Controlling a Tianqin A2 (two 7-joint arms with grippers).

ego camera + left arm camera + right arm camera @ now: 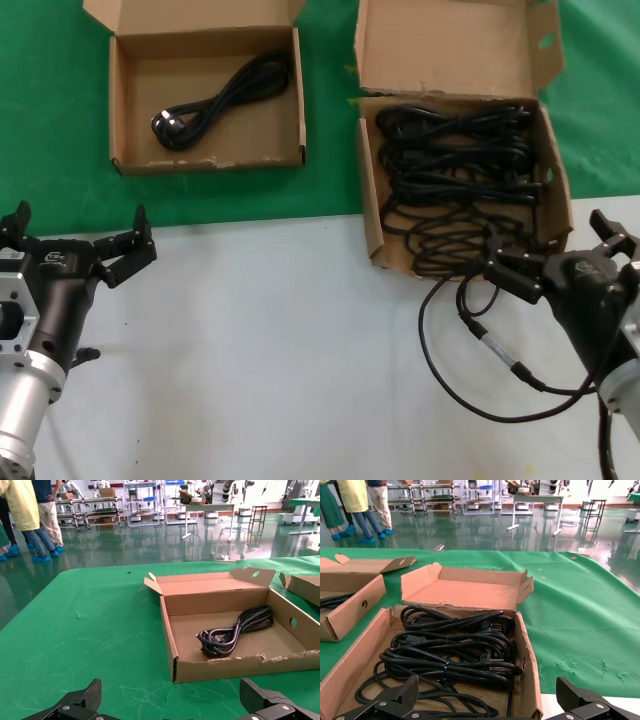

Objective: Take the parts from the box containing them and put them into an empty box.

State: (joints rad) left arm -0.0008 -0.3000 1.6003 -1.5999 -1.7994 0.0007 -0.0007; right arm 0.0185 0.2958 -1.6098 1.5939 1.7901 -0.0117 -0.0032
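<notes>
The long cardboard box [368,215] with a big rear flap stands at the back right and holds several bundled black power cords [460,160]. The wider, shallow box [120,110] at the back left holds one cord bundle [215,100]. My right gripper [560,250] is open at the near right corner of the long box, above the cords [450,650], with that box's wall [527,650] between its fingers [487,700]. My left gripper [80,235] is open and empty, low in front of the shallow box [225,669], whose cord [235,630] lies beyond it [170,707].
A thin black cable with a silver connector [490,350] loops on the white tabletop by my right arm. The shallow box stands on green cloth [50,150], the long box partly on the white tabletop. People and shelving stand far behind the table [30,515].
</notes>
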